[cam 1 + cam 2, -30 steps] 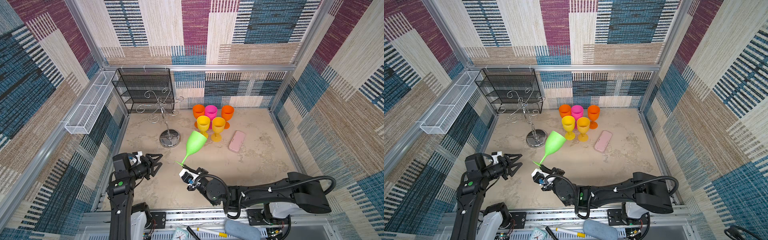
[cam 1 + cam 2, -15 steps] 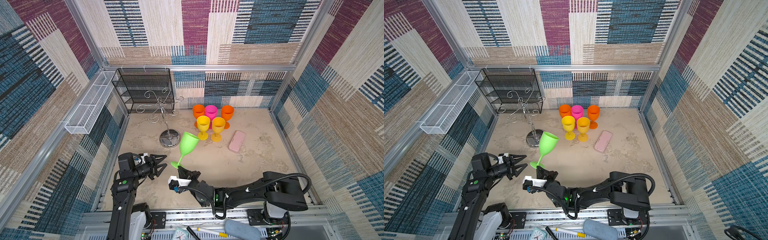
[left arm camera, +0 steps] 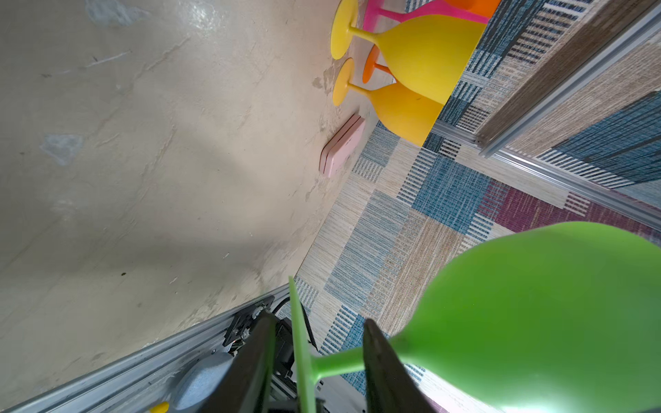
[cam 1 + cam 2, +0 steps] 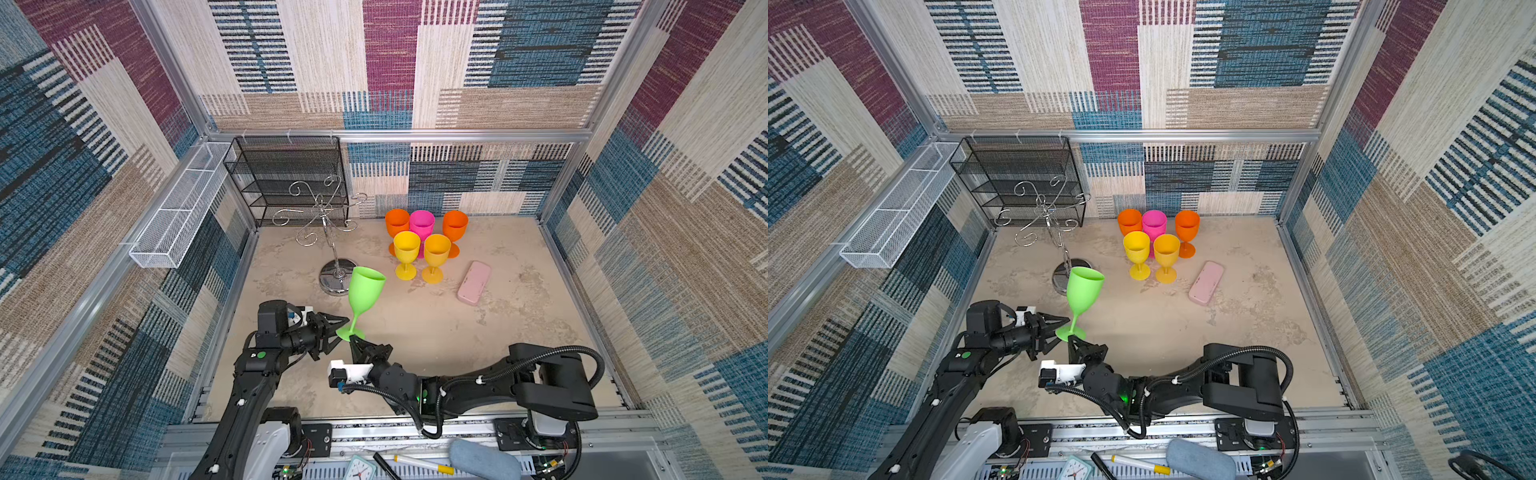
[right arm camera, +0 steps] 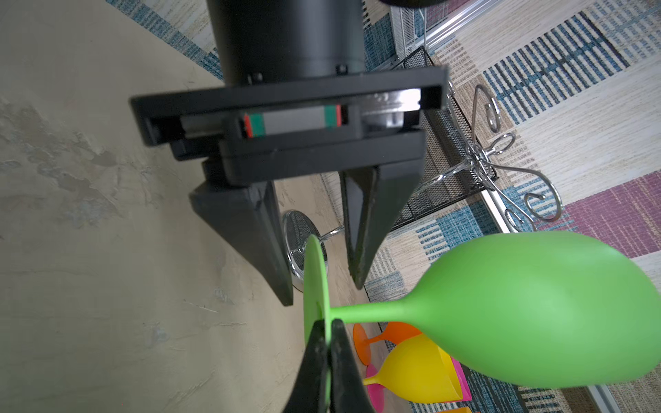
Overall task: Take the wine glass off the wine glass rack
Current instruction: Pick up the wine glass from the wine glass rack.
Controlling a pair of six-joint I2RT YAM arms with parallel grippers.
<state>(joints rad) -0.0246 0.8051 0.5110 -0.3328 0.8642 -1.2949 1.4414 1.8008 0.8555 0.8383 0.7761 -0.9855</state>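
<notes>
A green wine glass (image 4: 365,291) (image 4: 1084,289) stands nearly upright in the air, off the wine glass rack (image 4: 331,245) (image 4: 1059,245), whose chrome arms carry nothing. My right gripper (image 4: 352,337) (image 5: 327,321) is shut on the rim of the glass's round foot from below. My left gripper (image 4: 341,330) (image 3: 318,318) comes in from the left. Its jaws straddle the same foot, one finger under the disc and one beside the stem, with gaps on both sides. The green bowl (image 3: 536,321) fills much of the left wrist view.
Several orange, pink and yellow glasses (image 4: 419,241) stand grouped at the back. A pink case (image 4: 473,282) lies to their right. A black mesh shelf unit (image 4: 286,178) stands behind the rack, and a white mesh basket (image 4: 178,208) hangs on the left wall.
The right arm has carried the green glass leftward and tipped it upright. The left gripper has moved up to the glass's foot and its jaws have narrowed around it.
</notes>
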